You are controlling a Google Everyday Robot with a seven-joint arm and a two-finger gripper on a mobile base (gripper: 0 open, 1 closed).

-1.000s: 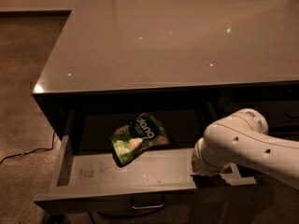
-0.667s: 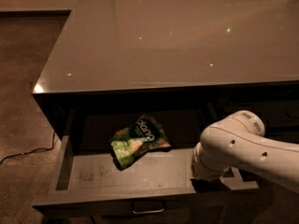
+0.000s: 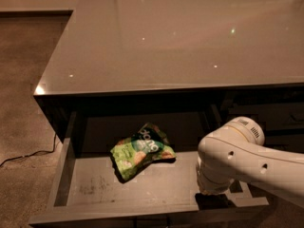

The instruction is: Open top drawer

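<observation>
The top drawer (image 3: 95, 194) stands pulled far out from under the glossy counter, showing its grey sides and floor. Its front runs along the bottom edge of the view, and the handle is cut off there. My white arm (image 3: 237, 163) reaches in from the right. The gripper (image 3: 212, 201) is a dark shape under the arm's end, at the right part of the drawer's front rim, mostly hidden by the arm.
A green snack bag (image 3: 141, 150) lies on the drawer floor near the middle. The glossy grey countertop (image 3: 180, 42) spans the upper view. Dark cabinet fronts (image 3: 280, 113) sit at right. A cable (image 3: 26, 156) lies on the carpet at left.
The drawer has slid a little further out toward the camera, and my arm has moved with it, slightly down and to the left. The bag rides along inside.
</observation>
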